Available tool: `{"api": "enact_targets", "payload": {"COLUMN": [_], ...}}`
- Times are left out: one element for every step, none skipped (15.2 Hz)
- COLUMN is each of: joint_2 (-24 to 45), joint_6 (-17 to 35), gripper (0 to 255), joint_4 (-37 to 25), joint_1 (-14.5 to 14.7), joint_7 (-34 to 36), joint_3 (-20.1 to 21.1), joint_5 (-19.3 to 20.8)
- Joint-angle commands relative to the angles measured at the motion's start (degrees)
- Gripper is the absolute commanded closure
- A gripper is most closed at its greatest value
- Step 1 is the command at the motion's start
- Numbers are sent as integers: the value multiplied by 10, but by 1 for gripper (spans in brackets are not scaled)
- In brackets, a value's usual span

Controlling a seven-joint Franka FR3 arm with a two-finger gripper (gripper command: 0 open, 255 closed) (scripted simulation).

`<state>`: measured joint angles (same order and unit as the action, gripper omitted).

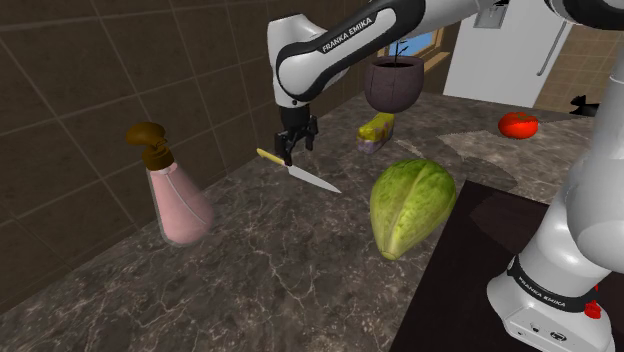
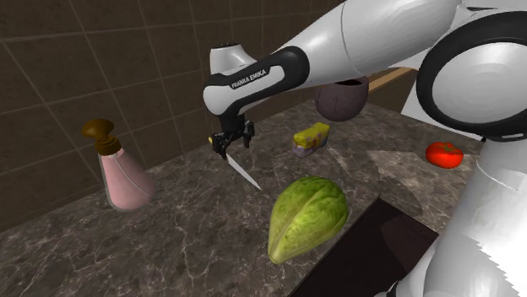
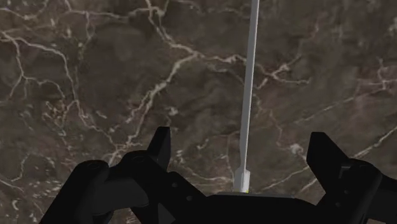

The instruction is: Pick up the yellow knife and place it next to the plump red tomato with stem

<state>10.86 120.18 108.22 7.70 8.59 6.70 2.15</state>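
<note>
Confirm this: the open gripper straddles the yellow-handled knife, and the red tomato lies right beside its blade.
Wrong about the tomato. The open gripper does straddle the knife, but the tomato lies far from its blade, beyond the leafy green vegetable, as the shoulder view shows.

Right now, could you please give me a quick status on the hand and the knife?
Hand open around knife handle, not gripping. Tomato far across counter. Yellow block and dark pot near the route.
</note>
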Motion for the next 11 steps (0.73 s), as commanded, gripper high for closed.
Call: {"api": "enact_targets", "payload": {"joint_2": [44, 45, 48, 51, 54, 57, 61, 64, 70, 70, 70], "joint_6": [0, 0, 7, 14, 20, 27, 33, 40, 50, 50, 50], "gripper": [0, 0, 0, 0, 0, 0, 0, 0, 0, 0, 0], "joint_4": [-43, -44, -40, -37, -33, -30, -27, -24, -19, -19, -19], "joint_1": [5, 5, 5, 5, 5, 6, 6, 6, 6, 6, 6], "joint_7": [6, 7, 7, 7, 8, 8, 8, 9, 9, 9, 9], "joint_3": [2, 2, 2, 2, 1, 1, 1, 1, 0, 0, 0], "joint_5": [3, 3, 3, 4, 4, 5, 5, 6, 7, 7, 7]}}
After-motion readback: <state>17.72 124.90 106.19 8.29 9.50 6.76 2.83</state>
